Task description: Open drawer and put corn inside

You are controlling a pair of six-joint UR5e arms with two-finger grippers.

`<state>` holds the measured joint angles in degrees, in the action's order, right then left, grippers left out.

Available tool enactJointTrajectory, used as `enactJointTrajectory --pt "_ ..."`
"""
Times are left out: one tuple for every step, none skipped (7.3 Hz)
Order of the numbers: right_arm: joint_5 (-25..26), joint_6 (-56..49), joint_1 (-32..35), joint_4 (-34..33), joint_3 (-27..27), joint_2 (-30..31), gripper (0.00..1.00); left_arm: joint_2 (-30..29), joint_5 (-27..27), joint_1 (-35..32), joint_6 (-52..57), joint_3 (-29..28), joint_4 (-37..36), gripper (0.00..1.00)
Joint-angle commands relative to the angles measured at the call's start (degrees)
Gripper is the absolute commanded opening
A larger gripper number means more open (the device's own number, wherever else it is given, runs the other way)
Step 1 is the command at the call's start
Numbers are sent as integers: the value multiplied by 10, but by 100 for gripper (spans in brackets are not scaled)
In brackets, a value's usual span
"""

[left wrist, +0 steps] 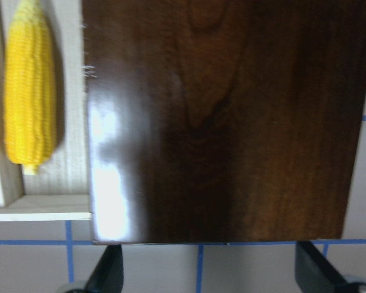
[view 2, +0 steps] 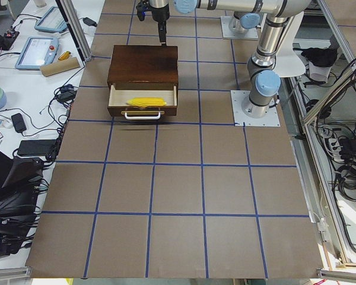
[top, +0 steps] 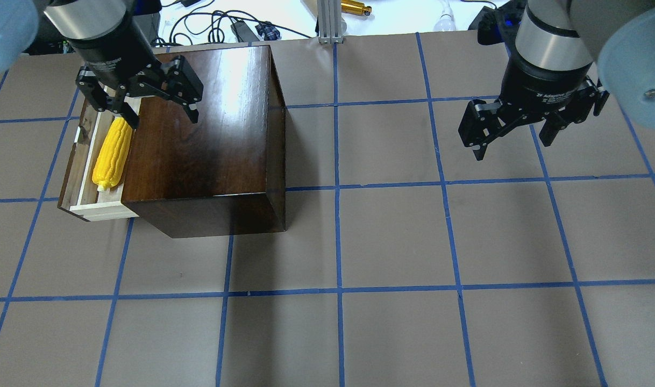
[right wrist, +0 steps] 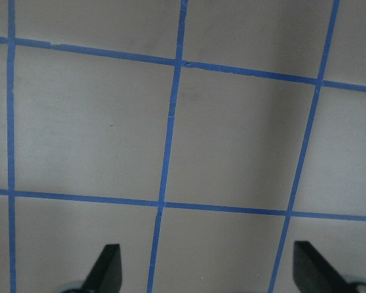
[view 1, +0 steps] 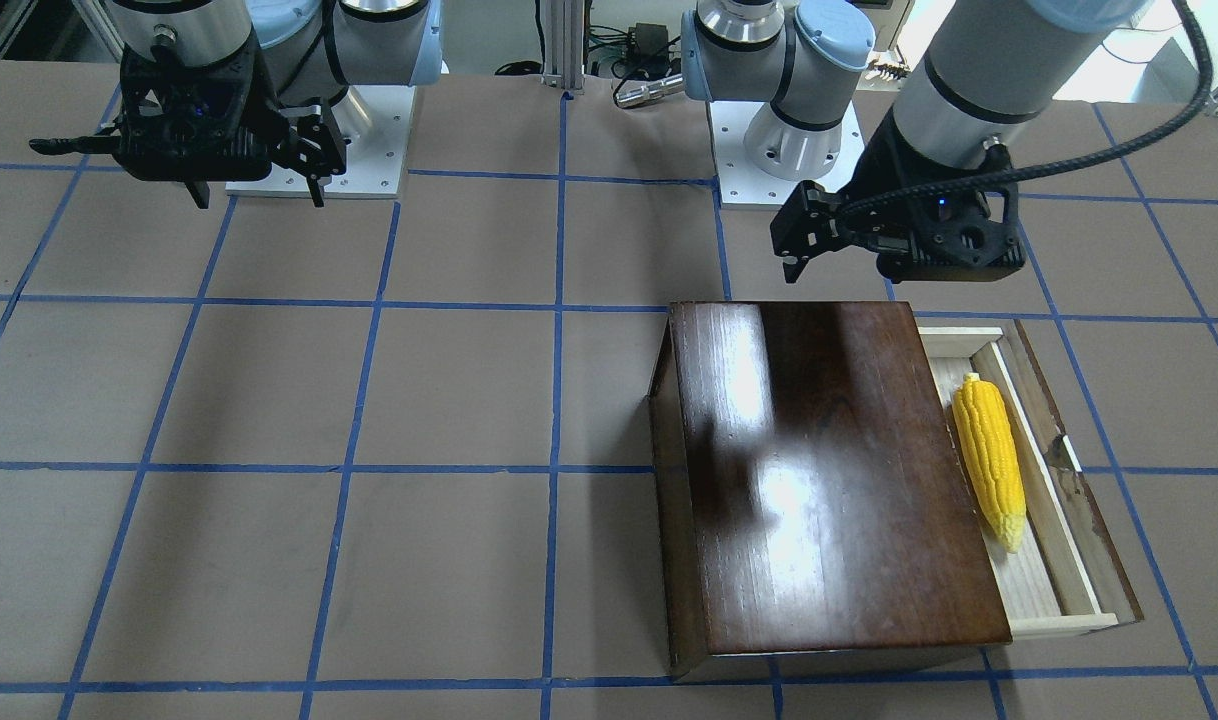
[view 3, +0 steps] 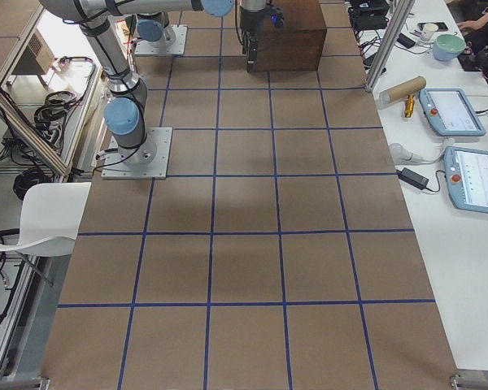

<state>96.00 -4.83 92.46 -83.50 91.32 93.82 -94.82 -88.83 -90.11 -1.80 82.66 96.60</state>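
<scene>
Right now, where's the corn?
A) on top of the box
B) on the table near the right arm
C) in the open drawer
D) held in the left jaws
C: the corn lies lengthwise in the pulled-out drawer, beside the box.

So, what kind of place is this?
Probably a robotics laboratory: a brown paper-covered table marked with a blue tape grid, grey tablet-like control pendants on a white side bench, and loose black cables around.
</scene>
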Motion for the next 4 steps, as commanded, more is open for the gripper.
enactJointTrajectory --pt "1 0 0 0 0 0 100 10 -4 -12 -4 12 -25 100" --pt "1 0 0 0 0 0 100 13 -4 -12 -4 11 -26 100" --pt "0 0 0 0 0 0 100 14 -4 -12 -4 12 -26 100" --pt "1 0 0 0 0 1 100 17 -4 -11 -4 12 -26 100"
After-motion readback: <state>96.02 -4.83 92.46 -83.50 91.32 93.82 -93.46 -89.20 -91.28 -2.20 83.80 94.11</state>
